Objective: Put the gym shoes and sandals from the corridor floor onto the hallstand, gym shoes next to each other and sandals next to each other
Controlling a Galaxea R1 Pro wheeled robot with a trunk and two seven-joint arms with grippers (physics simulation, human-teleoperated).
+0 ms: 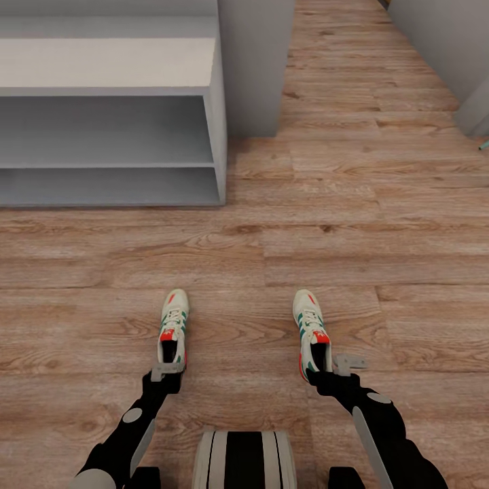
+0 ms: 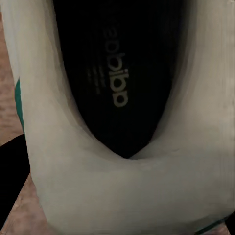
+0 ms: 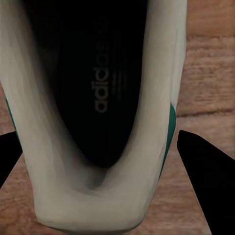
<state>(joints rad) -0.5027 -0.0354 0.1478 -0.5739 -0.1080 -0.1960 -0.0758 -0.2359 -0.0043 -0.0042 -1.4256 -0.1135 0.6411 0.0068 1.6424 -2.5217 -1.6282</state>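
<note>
**Gym shoes at both grippers, rack waiting far left**

Gym shoes, two cream-white lace-up sneakers with green stripes and red-orange tongues, are at the grippers over the light brown wood-plank corridor floor (image 1: 380,224), well apart, toes pointing away from the robot.

At the far left stands the pale grey-white hallstand (image 1: 216,115) with its low shelves. Its near edge and right corner face the open floor.

The left shoe (image 1: 173,327) has the left gripper (image 1: 167,370) right at its heel. In the left wrist view the heel fills the picture, with a dark finger (image 2: 11,181) beside it. I cannot tell if the fingers are squeezing it.

The right shoe (image 1: 311,331) has the right gripper (image 1: 334,365) at its heel. In the right wrist view two dark fingers (image 3: 203,166) stand on each side of the heel with small gaps showing, but the gripper is holding the shoe.

This looks like the carrying step. Next, both shoes need a carry to the far left. Lots of bare floor lies between shoes and rack. Watch the rack's right corner.
</note>
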